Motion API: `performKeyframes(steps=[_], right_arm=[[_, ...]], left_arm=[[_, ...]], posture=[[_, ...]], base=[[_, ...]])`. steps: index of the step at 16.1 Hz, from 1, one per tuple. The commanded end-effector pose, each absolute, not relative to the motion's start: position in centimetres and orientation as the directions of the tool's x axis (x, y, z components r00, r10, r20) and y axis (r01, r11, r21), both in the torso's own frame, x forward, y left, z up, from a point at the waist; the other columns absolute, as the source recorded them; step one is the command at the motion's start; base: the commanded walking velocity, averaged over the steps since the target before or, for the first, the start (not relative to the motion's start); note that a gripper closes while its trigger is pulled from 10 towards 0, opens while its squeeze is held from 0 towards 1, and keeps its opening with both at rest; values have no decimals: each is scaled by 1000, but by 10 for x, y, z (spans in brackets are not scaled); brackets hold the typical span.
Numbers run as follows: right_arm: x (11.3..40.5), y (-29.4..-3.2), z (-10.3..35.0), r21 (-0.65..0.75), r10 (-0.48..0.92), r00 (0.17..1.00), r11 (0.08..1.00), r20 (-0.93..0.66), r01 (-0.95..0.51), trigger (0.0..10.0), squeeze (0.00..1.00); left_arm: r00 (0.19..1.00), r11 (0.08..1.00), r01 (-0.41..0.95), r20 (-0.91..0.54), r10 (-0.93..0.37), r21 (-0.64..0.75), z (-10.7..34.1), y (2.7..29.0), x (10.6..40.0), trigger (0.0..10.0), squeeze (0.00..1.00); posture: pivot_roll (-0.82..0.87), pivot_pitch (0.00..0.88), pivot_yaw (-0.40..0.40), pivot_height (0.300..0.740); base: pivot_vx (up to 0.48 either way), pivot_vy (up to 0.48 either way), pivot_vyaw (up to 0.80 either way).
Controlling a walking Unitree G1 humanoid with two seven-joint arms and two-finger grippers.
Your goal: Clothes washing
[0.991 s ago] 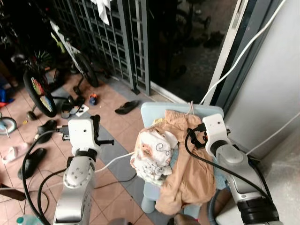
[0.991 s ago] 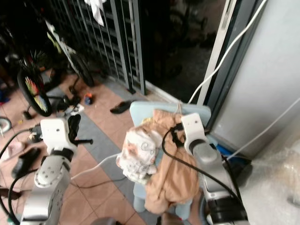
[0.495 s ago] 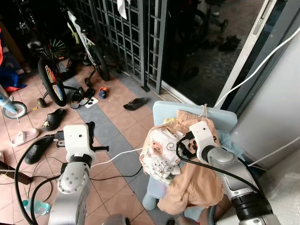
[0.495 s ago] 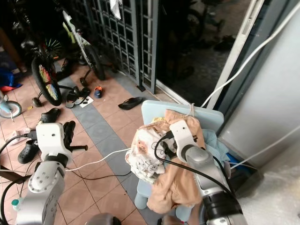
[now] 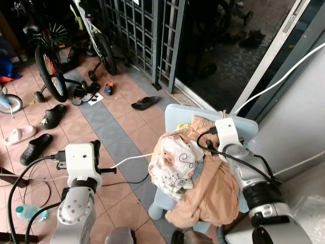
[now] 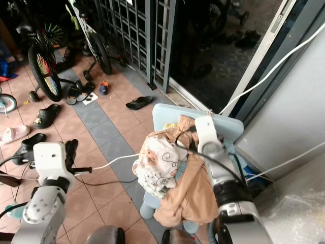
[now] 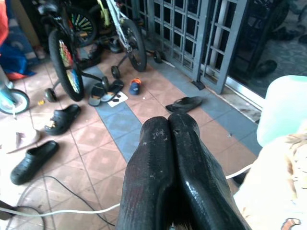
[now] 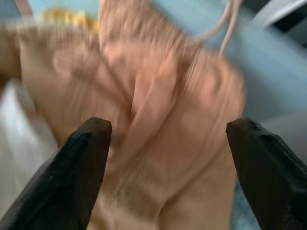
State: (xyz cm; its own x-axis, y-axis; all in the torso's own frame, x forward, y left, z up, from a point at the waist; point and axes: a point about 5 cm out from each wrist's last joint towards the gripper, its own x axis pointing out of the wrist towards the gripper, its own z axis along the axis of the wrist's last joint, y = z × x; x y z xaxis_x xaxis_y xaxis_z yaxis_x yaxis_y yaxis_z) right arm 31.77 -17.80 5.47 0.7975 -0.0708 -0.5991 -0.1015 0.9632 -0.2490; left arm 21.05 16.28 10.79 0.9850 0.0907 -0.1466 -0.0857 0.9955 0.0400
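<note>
- Eye views: clothes (image 5: 203, 178) heaped on a pale blue chair (image 5: 177, 113), hiding its seat. The right arm's wrist sits over the pile's top; its fingers are hidden there. Bare tiled floor (image 5: 122, 137) lies left of the chair.
- Left wrist: left gripper (image 7: 169, 125) pressed closed, empty, above the tiles.
- Right wrist: blurred; right gripper (image 8: 165, 139) spread wide, tan cloth (image 8: 158, 143) between its 2 fingers.

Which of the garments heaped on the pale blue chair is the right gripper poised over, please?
The peach garment, plain and draped down the chair's front; the white one beside it is printed.
</note>
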Motion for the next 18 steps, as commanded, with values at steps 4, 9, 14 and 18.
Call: performKeyframes(steps=[4,9,14,18], right_arm=[[308,-172,40,-166,-32,738,980,-674,-109,0,0],[295,-168,27,-69,5,679,994,-734,-83,0,0],[297,-169,26,-22,26,664,998,-747,-64,0,0],[298,-169,27,-23,34,669,997,-742,-77,0,0]], left_arm=[[986,997,-68,-153,72,27,110,158,212,10000,0],[986,998,-55,-157,60,36,110,158,218,10000,0],[984,998,-55,-168,58,25,108,157,219,10000,0],[983,998,-50,-178,53,24,107,156,221,10000,0]], posture=[[122,101,-44,740],[119,100,-42,740],[114,100,-46,740],[107,99,-48,740]], base=[[0,0,0],[0,0,0],[0,0,0],[0,0,0]])
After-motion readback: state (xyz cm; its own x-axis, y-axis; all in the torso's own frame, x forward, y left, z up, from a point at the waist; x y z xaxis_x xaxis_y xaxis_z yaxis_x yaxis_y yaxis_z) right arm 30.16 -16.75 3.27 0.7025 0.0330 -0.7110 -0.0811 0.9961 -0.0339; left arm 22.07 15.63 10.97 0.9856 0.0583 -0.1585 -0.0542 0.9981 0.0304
